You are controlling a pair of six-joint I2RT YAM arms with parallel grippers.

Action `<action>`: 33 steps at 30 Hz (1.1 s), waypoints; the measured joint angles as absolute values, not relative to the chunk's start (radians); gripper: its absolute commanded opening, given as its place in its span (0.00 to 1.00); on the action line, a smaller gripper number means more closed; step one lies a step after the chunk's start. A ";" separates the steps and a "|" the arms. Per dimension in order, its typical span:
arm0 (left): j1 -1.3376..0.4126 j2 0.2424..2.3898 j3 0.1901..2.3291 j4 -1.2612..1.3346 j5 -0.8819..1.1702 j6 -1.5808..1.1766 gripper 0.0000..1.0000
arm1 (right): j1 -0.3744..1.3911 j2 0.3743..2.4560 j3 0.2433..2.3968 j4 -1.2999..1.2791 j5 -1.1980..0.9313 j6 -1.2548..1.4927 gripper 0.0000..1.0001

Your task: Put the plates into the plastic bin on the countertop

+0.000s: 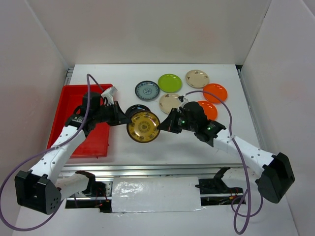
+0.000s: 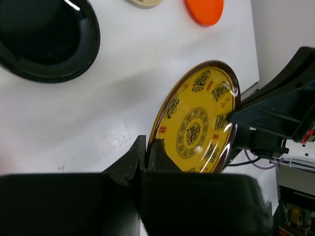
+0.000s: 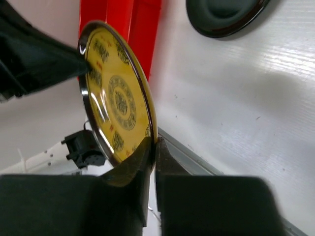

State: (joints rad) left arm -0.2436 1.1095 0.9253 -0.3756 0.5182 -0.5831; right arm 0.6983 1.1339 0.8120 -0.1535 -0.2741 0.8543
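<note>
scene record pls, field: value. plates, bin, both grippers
held plate: gold-patterned plate, tilted, between the arms
left gripper: shut on its rim
right gripper: shut on the opposite rim
red bin: no plate visible inside
on countertop: black plate, blue-grey plate, lime plate, far cream plate, near cream plate, far orange plate, near orange plate

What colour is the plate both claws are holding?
The plate is golden yellow with dark patterns and a brown rim; clearest in the left wrist view.
</note>
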 measured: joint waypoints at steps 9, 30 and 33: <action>-0.241 1.114 0.971 -0.439 0.343 -0.630 0.00 | 0.635 1.155 0.812 -0.007 -0.356 0.905 1.00; 0.268 1.573 1.223 -0.514 -0.300 -0.949 0.00 | 0.487 1.382 0.783 0.048 -0.330 0.822 1.00; 0.268 1.668 1.245 -0.493 -0.300 -0.948 0.00 | 0.479 1.478 0.813 0.052 -0.334 0.802 1.00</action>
